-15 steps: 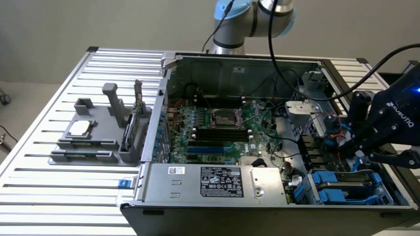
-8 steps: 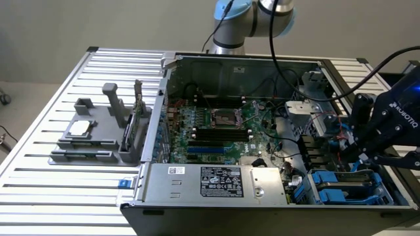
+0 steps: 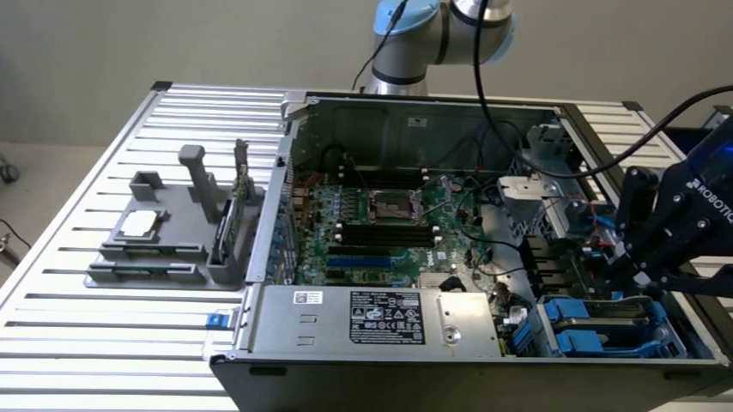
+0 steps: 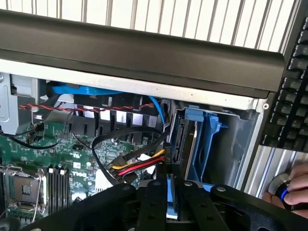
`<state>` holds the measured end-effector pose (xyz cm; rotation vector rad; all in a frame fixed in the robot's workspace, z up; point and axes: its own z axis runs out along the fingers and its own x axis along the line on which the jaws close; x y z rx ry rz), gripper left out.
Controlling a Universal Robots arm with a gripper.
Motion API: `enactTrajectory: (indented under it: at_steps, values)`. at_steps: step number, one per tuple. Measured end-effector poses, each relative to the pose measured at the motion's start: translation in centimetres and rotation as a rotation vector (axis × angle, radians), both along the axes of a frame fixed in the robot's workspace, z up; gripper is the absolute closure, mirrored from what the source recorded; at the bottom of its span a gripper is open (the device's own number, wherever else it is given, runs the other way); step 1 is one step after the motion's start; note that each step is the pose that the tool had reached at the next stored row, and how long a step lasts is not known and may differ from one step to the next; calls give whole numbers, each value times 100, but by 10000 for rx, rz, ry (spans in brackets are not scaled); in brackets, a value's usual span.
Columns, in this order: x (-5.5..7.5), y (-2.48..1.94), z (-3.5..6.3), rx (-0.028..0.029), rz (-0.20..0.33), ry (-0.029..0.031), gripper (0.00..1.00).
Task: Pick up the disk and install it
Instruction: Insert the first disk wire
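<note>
Open computer case (image 3: 413, 129) flat on a slatted metal table (image 3: 92, 343), motherboard (image 3: 378, 232) exposed. Labelled power supply box (image 3: 366, 318) along the near edge. Black gripper (image 3: 630, 276) just above blue drive carriers (image 3: 596, 333) at the exterior view's right. Grey fixture (image 3: 172, 253) with a small square chip (image 3: 140, 225) at the exterior view's left.

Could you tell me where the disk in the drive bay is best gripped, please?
Grip the disk by its thin blue carrier edge, from the case's open side: it stands on edge between bay walls, leaving only that edge exposed. The tool pinches it.
</note>
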<state>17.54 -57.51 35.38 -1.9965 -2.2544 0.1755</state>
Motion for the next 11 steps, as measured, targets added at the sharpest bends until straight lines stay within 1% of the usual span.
enactTrajectory:
  at_steps: [1, 2, 11]
  values:
    - [0, 1, 1, -38, -67, 1, 84]
    - [0, 1, 2, -52, -71, 0, 84]
    - [0, 1, 1, -52, -103, 0, 84]
